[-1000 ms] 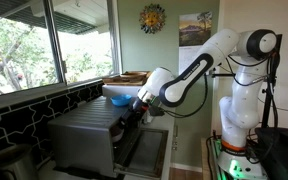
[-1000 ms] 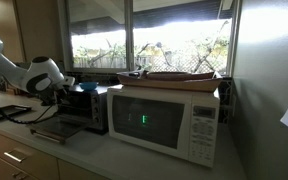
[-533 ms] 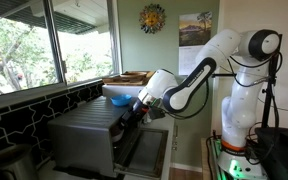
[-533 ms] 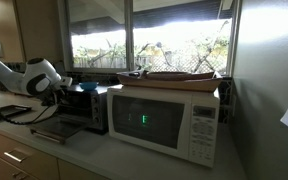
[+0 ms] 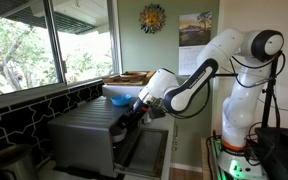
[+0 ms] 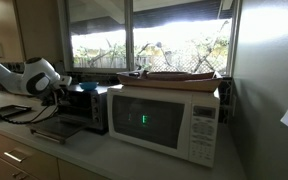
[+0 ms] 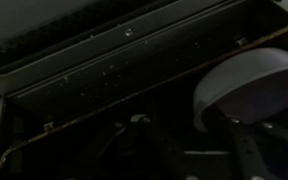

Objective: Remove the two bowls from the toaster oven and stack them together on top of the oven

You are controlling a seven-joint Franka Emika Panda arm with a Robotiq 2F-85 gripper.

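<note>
The grey toaster oven (image 5: pixel 84 135) stands with its door (image 5: pixel 144 150) dropped open; it also shows in an exterior view (image 6: pixel 82 108). A light blue bowl (image 5: pixel 117 100) sits on top of the oven. My gripper (image 5: pixel 134 114) reaches into the oven mouth, as an exterior view also shows (image 6: pixel 57 93). In the wrist view a second bowl (image 7: pixel 252 80) lies inside the dark oven. It looks pale with a pinkish tinge. My gripper (image 7: pixel 184 125) has its fingers apart, and the bowl's near rim lies between them.
A white microwave (image 6: pixel 164 120) stands beside the oven with a flat wooden tray (image 6: pixel 179 75) on top. Windows (image 5: pixel 44 40) run behind the counter. The robot base (image 5: pixel 239 120) stands in front of the counter. The oven's roof (image 7: pixel 84 40) is close above the gripper.
The arm's elbow has shifted slightly away from the oven. The gripper stays at the oven mouth. The blue bowl has not moved.
</note>
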